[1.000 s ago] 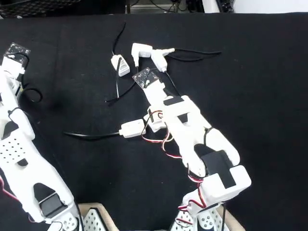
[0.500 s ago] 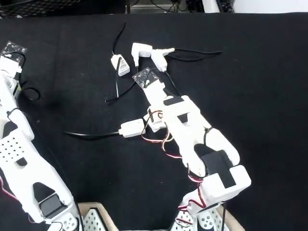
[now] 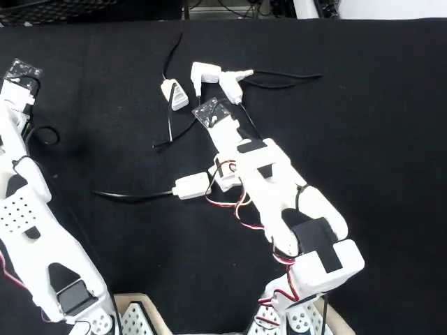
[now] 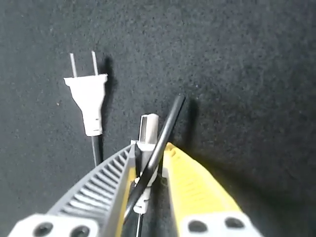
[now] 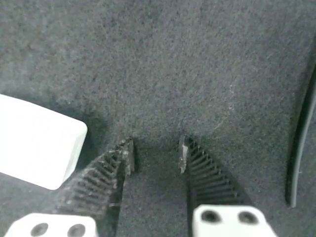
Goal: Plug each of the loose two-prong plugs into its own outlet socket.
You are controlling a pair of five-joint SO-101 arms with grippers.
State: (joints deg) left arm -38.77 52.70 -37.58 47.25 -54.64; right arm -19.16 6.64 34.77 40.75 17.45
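Left gripper is clamped on a small white connector, with a black cable crossing in front of it. We cannot tell whether this piece has prongs. Just beside it, 1 loose two-prong plug lies flat on the black table, prongs pointing away from the gripper. Right gripper hangs over bare cloth with its jaws apart, a white block close to 1 side. From above we count 4 white corded pieces lying near that arm.
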